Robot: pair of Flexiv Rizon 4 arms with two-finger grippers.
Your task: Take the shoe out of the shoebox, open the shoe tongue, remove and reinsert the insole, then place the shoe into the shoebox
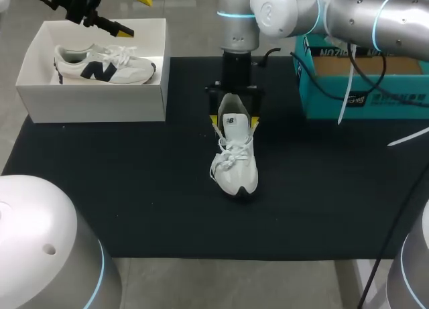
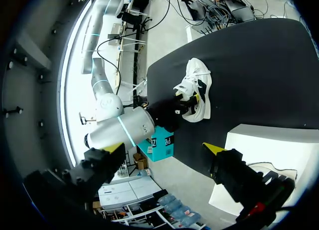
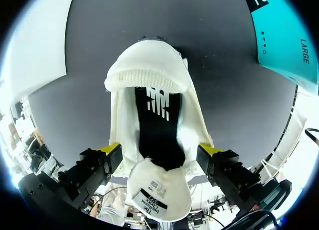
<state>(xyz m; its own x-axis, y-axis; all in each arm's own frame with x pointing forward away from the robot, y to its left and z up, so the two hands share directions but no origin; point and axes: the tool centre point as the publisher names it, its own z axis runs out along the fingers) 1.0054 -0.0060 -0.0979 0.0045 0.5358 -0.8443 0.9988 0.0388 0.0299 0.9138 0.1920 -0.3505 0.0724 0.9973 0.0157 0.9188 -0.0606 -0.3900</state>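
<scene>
Shoe [image 1: 236,171] stands sole-down near the middle of the black mat [image 1: 134,202], toe toward my head camera and heel toward the far edge. Its tongue [image 3: 158,190] is raised off the opening, with the inner label facing the right wrist camera. I can see the dark insole [image 3: 157,122] lying inside. The laces [image 1: 230,155] are bunched loosely over the forefoot, just ahead of the tongue.

My right gripper [image 1: 234,124] stands upright over the heel end and is open around the shoe. One yellow fingertip [image 3: 110,149] stands at each side of the collar, with the opening between them.

The white shoebox [image 1: 90,102] sits open-topped at the mat's far left corner, well apart from the shoe. A second shoe [image 1: 104,64], white with a dark side mark, stands sole-down in it. My left gripper [image 1: 134,13] hangs above the box's far edge, its fingers spread wide and nothing between them.

On the far right a teal box [image 1: 362,94] rests at the mat's edge, under my right arm.
</scene>
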